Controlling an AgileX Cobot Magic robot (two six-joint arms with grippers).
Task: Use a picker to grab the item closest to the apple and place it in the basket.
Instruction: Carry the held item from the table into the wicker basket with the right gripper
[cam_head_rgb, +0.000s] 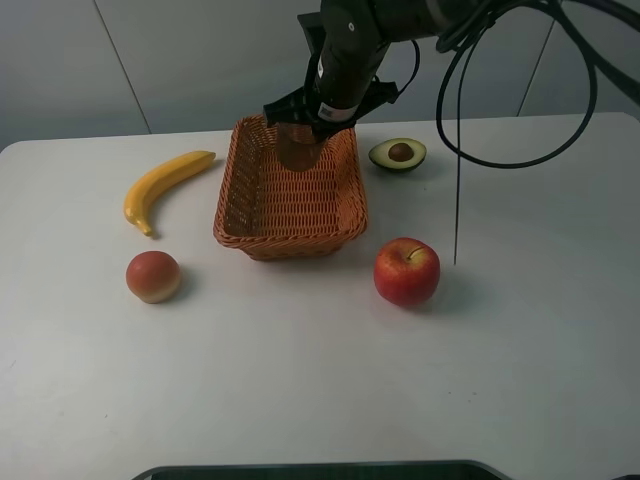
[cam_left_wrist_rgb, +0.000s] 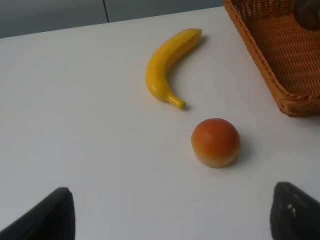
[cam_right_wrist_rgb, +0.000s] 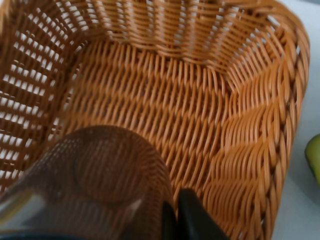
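— How do the jaws of the right gripper (cam_head_rgb: 316, 118) stand?

— Pressed together, pinching the clear picker (cam_head_rgb: 298, 147). The picker hangs straight below them, its rounded end lowered inside the wicker basket (cam_head_rgb: 232, 200). In the right wrist view one dark finger (cam_right_wrist_rgb: 192, 217) sits just beside the picker's see-through dome, and the weave of the basket floor shows through it.

— And the thing to be fetched?

— The avocado half (cam_head_rgb: 397, 154) lies cut side up on the white table (cam_head_rgb: 520, 350). It is outside the basket, just off to one side of those jaws and lower than them. It touches neither the picker nor the basket wall. The red apple (cam_head_rgb: 407, 271) sits on the table too, well apart from the jaws, past a corner of the basket.

— What about the left gripper (cam_left_wrist_rgb: 172, 222)?

— Its jaws are spread wide. The two dark fingertips (cam_left_wrist_rgb: 55, 215) show at opposite edges of the left wrist view, with bare table between them. Ahead of them, near, lies the peach (cam_left_wrist_rgb: 216, 142). Beyond the peach is the banana (cam_left_wrist_rgb: 167, 65), with its stem end turned toward the jaws. A corner of the basket lies ahead and off to one side.

— Is anything inside the picker?

— I cannot tell; only the weave shows behind its wall.
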